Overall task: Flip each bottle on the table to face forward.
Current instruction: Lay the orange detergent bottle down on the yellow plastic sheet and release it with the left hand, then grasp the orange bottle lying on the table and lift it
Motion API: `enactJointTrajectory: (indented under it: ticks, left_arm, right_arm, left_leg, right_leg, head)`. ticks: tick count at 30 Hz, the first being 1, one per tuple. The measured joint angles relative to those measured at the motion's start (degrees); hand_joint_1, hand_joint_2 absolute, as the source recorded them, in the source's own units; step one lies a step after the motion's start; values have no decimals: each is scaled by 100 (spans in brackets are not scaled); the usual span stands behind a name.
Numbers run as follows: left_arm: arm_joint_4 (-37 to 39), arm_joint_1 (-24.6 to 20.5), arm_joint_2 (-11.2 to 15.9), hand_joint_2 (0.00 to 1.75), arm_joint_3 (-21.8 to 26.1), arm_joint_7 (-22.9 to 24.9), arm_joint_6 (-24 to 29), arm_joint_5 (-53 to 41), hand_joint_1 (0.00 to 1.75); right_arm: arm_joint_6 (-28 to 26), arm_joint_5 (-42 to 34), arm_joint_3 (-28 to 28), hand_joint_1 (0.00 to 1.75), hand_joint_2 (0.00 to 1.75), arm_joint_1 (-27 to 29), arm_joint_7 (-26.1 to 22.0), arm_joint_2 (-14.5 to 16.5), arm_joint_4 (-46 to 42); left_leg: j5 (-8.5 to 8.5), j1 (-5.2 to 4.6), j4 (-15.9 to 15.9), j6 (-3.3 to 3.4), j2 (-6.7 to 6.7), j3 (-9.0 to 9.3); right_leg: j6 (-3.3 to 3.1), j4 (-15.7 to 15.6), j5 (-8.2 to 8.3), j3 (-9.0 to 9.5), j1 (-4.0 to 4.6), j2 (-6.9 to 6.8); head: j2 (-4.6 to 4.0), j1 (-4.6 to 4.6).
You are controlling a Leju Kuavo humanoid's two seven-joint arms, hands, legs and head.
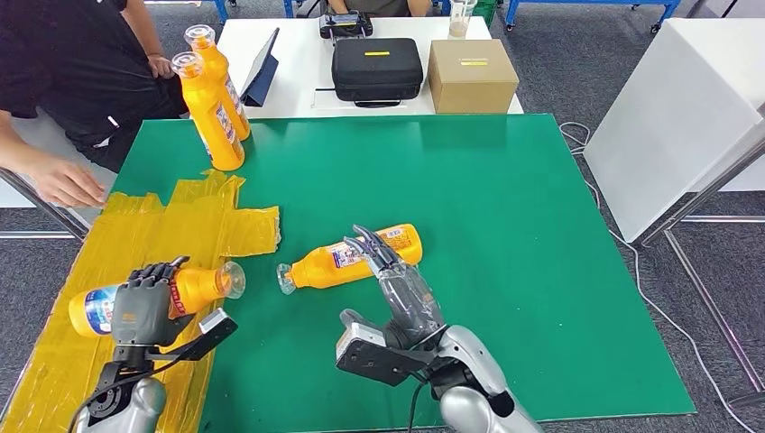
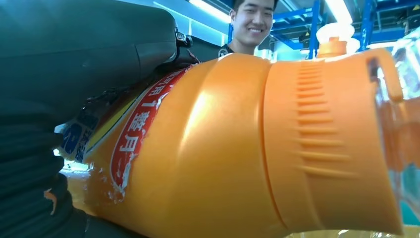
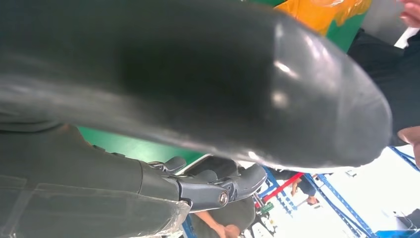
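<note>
Two orange bottles stand upright at the back left of the green mat (image 1: 505, 271): one nearer (image 1: 210, 113), one behind it (image 1: 222, 79). A third orange bottle (image 1: 329, 263) lies on its side mid-table, cap pointing left. My right hand (image 1: 390, 271) reaches over its body with fingers stretched out, holding nothing; its thick thumb (image 3: 208, 74) looms close in the right wrist view. A fourth bottle (image 1: 200, 287) is held up above the yellow tape patch, and my left hand (image 1: 142, 308) grips it around the label end. In the left wrist view that bottle (image 2: 237, 148) is pressed against my hand (image 2: 74, 69).
A person sits at the left, one hand (image 1: 68, 185) resting on the table edge. Behind the mat stand a black case (image 1: 377, 68), a cardboard box (image 1: 472, 74) and a tablet (image 1: 262, 65). A white table (image 1: 677, 108) is at the right.
</note>
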Motion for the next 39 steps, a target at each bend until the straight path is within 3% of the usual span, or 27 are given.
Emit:
enactJointTrajectory:
  ticks: [4, 5, 6, 8, 9, 10, 19, 30, 33, 35, 39]
  left_arm:
    - [96, 6, -2, 175, 0, 149, 1, -3, 169]
    - [115, 7, -2, 175, 0, 159, 1, -2, 142]
    - [131, 8, -2, 175, 0, 163, 1, -2, 99]
    - [160, 9, -2, 87, -2, 184, 1, -3, 17]
    - [174, 11, -2, 44, -6, 207, 1, -6, 0]
    - [189, 15, -2, 0, -20, 247, 1, -8, 0]
    - [280, 180, 43, 0, -610, 489, 5, 262, 0]
    - [191, 188, 196, 0, -1532, 149, 10, 1408, 0]
    - [-150, 273, 254, 0, -1766, 125, -163, 2066, 0]
    - [-570, 348, 287, 0, -1872, 115, -519, 2983, 0]
    - [-1661, 485, 372, 0, -1851, 353, -2091, 6107, 0]
  right_arm:
    - [-1, 0, 32, 0, 0, 49, -13, -47, -16]
    - [-1, 0, 43, 0, 0, 54, -14, -56, -16]
    - [-1, 0, 53, 0, 0, 57, -14, -65, -16]
    - [-1, 0, 63, 0, 0, 65, -15, -78, -16]
    - [-1, 0, 65, 0, 0, 71, -17, -83, -16]
    - [0, 0, 68, 0, 0, 77, -24, -86, -16]
    - [74, 25, 75, 0, 0, 99, -85, -88, -19]
    - [187, -7, 65, 0, 0, -127, 74, -61, -18]
    - [186, 7, 21, 0, 0, -252, 128, -61, -2]
    - [174, 82, -61, 0, 0, -352, 174, -64, 37]
    - [255, 254, -329, 0, 175, -624, 180, -115, 309]
  left_leg:
    - [0, 0, 0, 0, 0, 0]
    - [0, 0, 0, 0, 0, 0]
    - [0, 0, 0, 0, 0, 0]
    - [0, 0, 0, 0, 0, 0]
    - [0, 0, 0, 0, 0, 0]
    - [0, 0, 0, 0, 0, 0]
    - [0, 0, 0, 0, -1, -1]
    - [0, 0, 0, 0, -1, 0]
    - [0, 0, 0, 0, 0, 0]
    - [0, 0, 0, 0, -1, -1]
    - [1, 0, 0, 1, 0, -2]
  right_leg:
    - [0, 0, 0, 0, 0, 0]
    - [0, 0, 0, 0, 0, 0]
    - [0, 0, 0, 0, 0, 0]
    - [0, 0, 0, 0, 0, 0]
    - [0, 0, 0, 0, 0, 0]
    - [0, 0, 0, 0, -1, 0]
    - [0, 0, 0, 0, -1, 0]
    - [0, 0, 0, 3, -1, 0]
    - [0, 0, 0, 2, 0, 0]
    - [0, 0, 0, 2, 0, 0]
    - [0, 0, 1, 3, -1, 0]
  head:
    - [0, 0]
    - [0, 0]
    - [1, 0]
    - [1, 0]
    - [1, 0]
    - [1, 0]
    - [1, 1]
    - [0, 0]
    - [0, -1]
    - [0, 0]
    - [1, 0]
